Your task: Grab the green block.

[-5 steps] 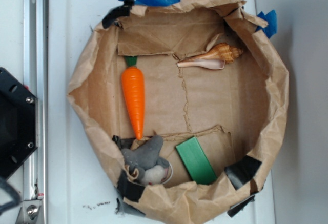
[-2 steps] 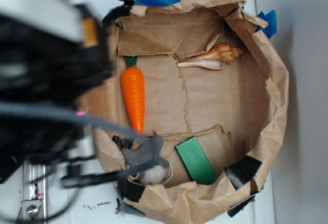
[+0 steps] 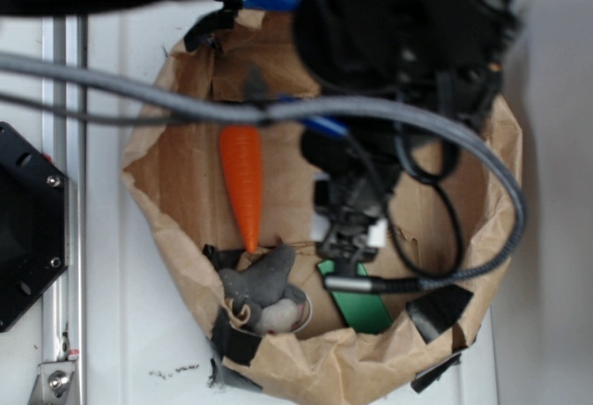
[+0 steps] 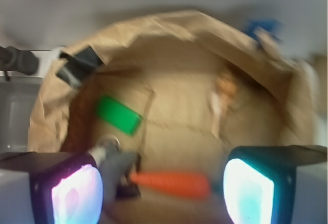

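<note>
The gripper (image 4: 163, 185) has swung in from the left edge and now hangs over the brown paper bowl (image 3: 500, 201), jaws spread wide with nothing between them. The green block (image 4: 119, 114) lies flat on the bowl's floor, unmoved, partly hidden beneath the arm overhead, near the carrot (image 3: 243, 180) and grey toy (image 3: 264, 286).

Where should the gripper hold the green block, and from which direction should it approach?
Probably across the short width of the green block, from above. It lies flat on the paper, both long edges look free, and the open gripper hangs above it.
</note>
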